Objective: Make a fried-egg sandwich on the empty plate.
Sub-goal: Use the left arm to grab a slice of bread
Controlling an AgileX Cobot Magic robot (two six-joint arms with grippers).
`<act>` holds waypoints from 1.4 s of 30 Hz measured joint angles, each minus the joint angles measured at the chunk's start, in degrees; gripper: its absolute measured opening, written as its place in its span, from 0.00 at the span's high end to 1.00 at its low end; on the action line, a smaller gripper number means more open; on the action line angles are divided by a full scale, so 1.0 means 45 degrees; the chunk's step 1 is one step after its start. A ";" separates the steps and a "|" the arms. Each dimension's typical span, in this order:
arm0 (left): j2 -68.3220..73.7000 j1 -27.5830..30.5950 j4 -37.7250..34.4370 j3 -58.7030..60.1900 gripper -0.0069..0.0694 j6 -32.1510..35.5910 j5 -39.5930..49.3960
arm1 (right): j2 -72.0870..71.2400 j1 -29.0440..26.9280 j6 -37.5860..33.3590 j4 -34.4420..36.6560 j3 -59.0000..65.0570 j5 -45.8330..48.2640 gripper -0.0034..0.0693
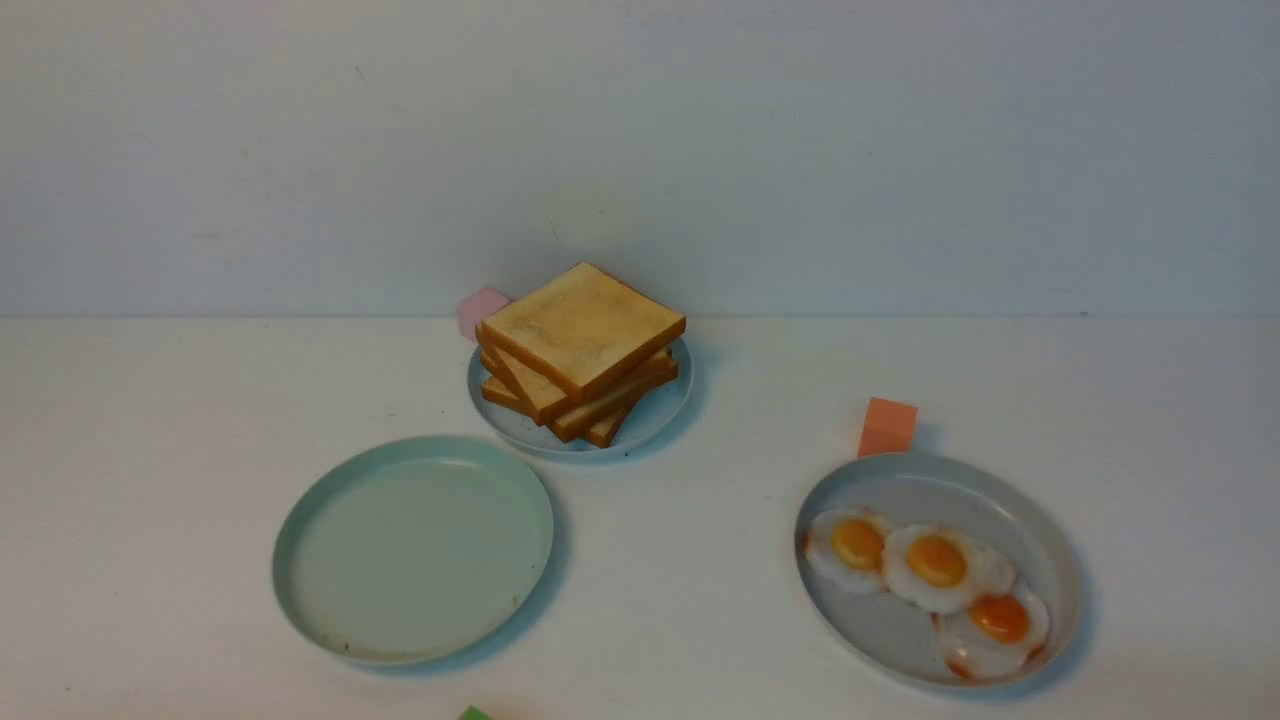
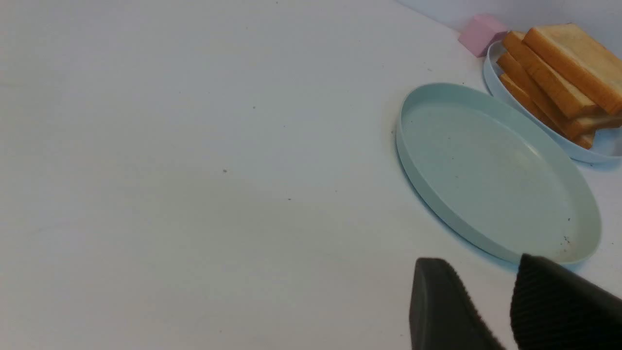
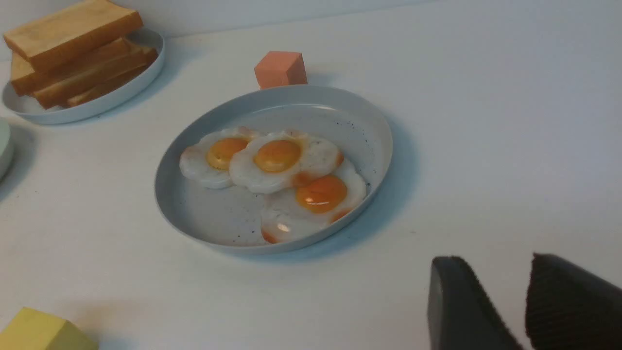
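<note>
The empty plate (image 1: 413,548), pale mint green, lies bare at the front left of the table; it also shows at the right of the left wrist view (image 2: 491,170). A stack of toast slices (image 1: 580,350) sits on a small blue-grey plate (image 1: 655,410) behind it. Three fried eggs (image 1: 935,565) lie overlapping on a wider grey plate (image 1: 1040,530) at the right. No assembled sandwich shows. My left gripper (image 2: 478,265) hovers open by the mint plate's near rim, holding nothing. My right gripper (image 3: 491,262) is open and empty, over bare table a little off the egg plate (image 3: 194,209). Neither arm shows in the front view.
A pink block (image 1: 483,310) stands behind the toast plate. An orange block (image 1: 887,427) stands at the far rim of the egg plate. A yellow block (image 3: 41,331) lies near the front, and a green corner (image 1: 475,713) peeks in at the front edge.
</note>
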 joint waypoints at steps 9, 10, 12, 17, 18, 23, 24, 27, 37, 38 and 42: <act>0.0000 0.0000 0.0000 0.0000 0.60 0.0000 0.0000 | 0.0000 0.0000 0.0000 0.0000 0.0000 0.0000 0.63; 0.0000 0.0000 0.0000 0.0000 0.60 0.0000 0.0000 | 0.0000 0.0000 0.0000 0.0000 0.0000 0.0000 0.63; 0.0000 0.0000 0.0000 0.0000 0.60 0.0000 0.0000 | 0.0000 0.0000 0.0000 0.0000 0.0000 0.0000 0.63; 0.0000 0.0000 -0.0102 0.0015 0.60 -0.0080 -0.0393 | 0.0000 0.0000 0.0000 0.0000 0.0000 0.0000 0.63; 0.0000 0.0000 -0.0400 0.0015 0.60 -0.0286 -0.0898 | 0.0000 0.0000 0.0000 0.0000 0.0000 0.0000 0.63; 0.0000 0.0000 -0.2535 0.0015 0.60 -0.1621 -0.3007 | 0.0000 0.0000 0.0000 0.0000 0.0000 0.0000 0.63; 0.0000 0.0000 -0.3320 0.0015 0.60 -0.2190 -0.3826 | 0.0000 0.0000 0.0000 0.0000 0.0000 0.0000 0.63; 0.0000 0.0000 -0.4444 0.0015 0.60 -0.2800 -0.4996 | 0.0000 0.0000 0.0000 0.0000 0.0000 0.0000 0.63; 0.1910 -0.1101 -0.3452 -0.3636 0.93 -0.0530 -0.2350 | 0.0000 0.0000 0.0000 0.0000 0.0000 0.0000 0.63; 0.2339 -0.1646 -0.3366 -0.4082 0.93 0.0057 -0.2060 | 0.0000 0.0000 0.0000 0.0000 0.0000 0.0000 0.63; 0.4113 -0.3529 -0.3256 -0.5333 0.93 0.1801 -0.0691 | 0.0000 0.0000 0.0000 0.0000 0.0000 0.0000 0.63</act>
